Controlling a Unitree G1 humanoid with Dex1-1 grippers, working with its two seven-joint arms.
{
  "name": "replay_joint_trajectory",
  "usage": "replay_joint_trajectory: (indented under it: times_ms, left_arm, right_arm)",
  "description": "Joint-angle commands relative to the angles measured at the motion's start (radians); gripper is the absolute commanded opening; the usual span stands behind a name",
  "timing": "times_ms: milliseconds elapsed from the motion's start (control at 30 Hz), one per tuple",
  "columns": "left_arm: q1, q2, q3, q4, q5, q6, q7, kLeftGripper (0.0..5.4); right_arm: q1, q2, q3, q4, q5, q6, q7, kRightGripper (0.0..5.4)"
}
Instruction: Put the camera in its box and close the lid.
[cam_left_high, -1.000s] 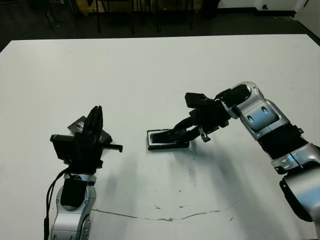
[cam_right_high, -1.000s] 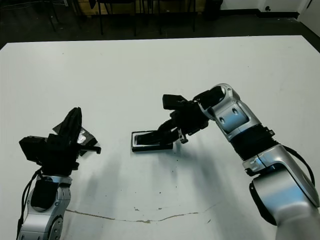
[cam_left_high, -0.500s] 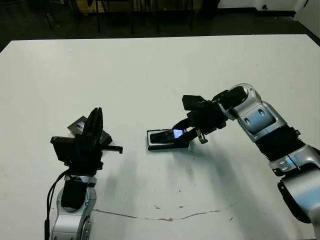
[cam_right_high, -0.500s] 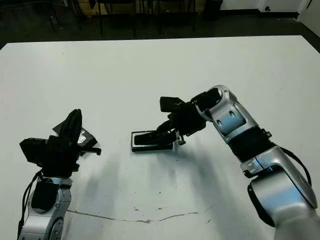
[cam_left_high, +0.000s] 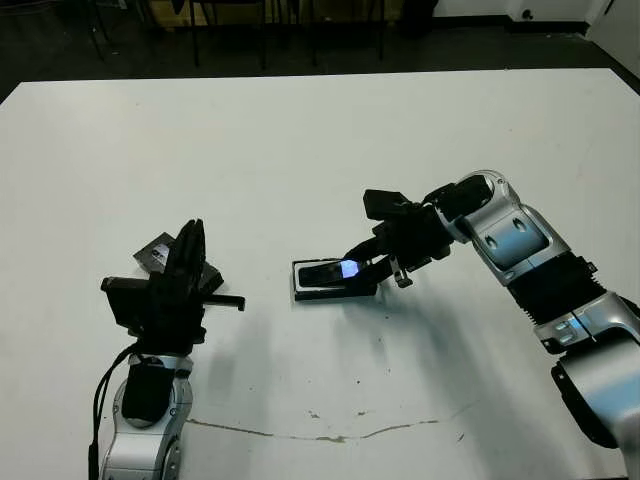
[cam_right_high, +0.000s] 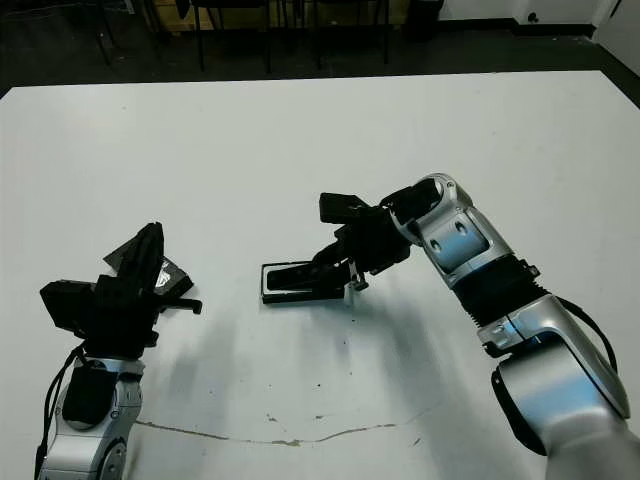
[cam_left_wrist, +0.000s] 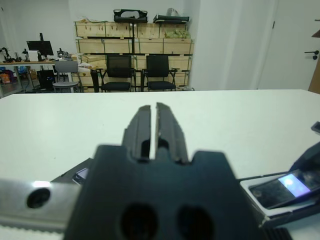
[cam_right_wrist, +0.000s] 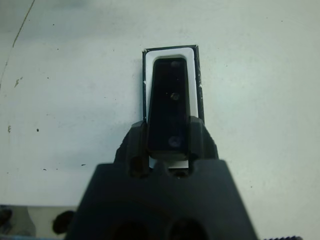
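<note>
Gripping: the right gripper (cam_right_wrist: 169, 145) has its two black fingers closed on the near end of the camera (cam_right_wrist: 169, 110), one on each long side
Camera: a slim black bar lying along the box (cam_left_high: 335, 291), far end down in the white lining, gripped end slightly raised, small bluish screen glowing
Box: near the middle of the white table (cam_left_high: 300, 140)
Left gripper (cam_left_wrist: 150, 131): fingers almost together, holding nothing, raised above the table's left part
Lid (cam_left_high: 158, 251): flat on the table just beyond the left gripper, well apart from the box
</note>
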Motion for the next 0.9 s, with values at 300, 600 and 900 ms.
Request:
replay_joint_trajectory:
  times_ms: [300, 600, 900]
  left_arm:
    - [0.013, 0.001, -0.008, 0.006, -0.004, 0.024, -0.001, 0.00]
    - [0.005, 0.006, -0.007, 0.020, -0.009, 0.013, -0.007, 0.00]
    - [0.002, 0.009, 0.000, 0.020, -0.009, 0.015, -0.008, 0.00]
  right_arm:
    - [-0.023, -0.028, -0.082, 0.093, 0.043, -0.288, 0.056, 2.17]
    - [-0.006, -0.078, -0.146, 0.019, 0.046, -0.212, 0.020, 3.72]
    - [0.055, -0.081, -0.265, -0.100, 0.114, -0.028, -0.121, 5.30]
